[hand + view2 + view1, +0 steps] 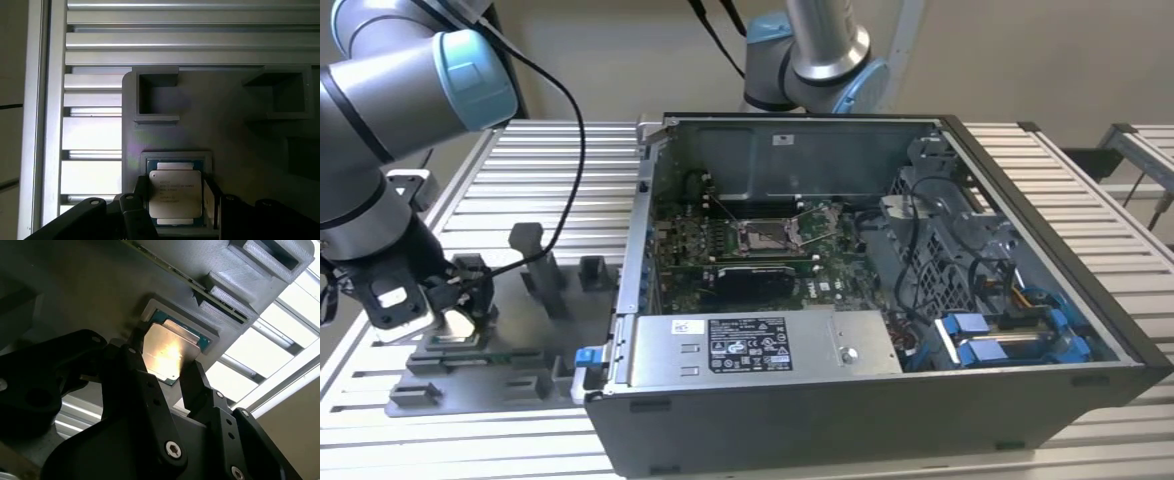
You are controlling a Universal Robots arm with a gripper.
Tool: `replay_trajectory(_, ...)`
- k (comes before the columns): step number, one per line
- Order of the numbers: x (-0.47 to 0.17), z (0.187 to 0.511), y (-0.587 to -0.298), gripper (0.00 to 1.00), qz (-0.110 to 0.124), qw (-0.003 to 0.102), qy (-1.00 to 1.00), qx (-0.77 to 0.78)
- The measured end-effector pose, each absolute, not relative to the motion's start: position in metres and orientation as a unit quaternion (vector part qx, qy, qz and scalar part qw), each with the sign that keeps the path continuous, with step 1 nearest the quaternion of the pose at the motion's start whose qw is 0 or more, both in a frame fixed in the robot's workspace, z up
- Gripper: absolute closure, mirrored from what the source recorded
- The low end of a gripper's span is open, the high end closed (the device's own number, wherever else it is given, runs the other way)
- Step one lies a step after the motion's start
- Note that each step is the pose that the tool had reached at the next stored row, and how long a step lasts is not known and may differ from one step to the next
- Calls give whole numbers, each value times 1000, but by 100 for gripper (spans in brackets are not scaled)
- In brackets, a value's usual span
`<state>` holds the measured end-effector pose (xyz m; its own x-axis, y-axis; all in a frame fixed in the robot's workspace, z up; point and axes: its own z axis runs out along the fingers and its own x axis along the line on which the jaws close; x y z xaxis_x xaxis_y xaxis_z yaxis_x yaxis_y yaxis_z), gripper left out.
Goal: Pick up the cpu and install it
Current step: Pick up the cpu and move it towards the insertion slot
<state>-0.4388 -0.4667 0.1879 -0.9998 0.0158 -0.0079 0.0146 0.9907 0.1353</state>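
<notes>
Over at the exterior view's left, beside the open computer case (pixel 854 410), we've got the gripper (pixel 447 300) down on the grey fixture (pixel 520 345). In both wrist views the cpu (pixel 175 185) (pixel 170 347) sits flat in its square fixture pocket, silver top up. The gripper (pixel 175 200) (pixel 165 371) straddles it, and we honestly can't tell if it's clamped on or loose.

- cpu (pixel 175 192): pale silver top, green rim
- claw (pixel 164 365): black
- fixture (pixel 225 135): matt grey
- desk (pixel 190 40): silver, ribbed in slats
- case (pixel 854 410): dark grey
</notes>
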Motion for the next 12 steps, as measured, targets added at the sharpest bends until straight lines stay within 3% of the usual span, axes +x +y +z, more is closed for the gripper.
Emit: replay_trajectory(12,-439,220,-467,100,68,3,998,8)
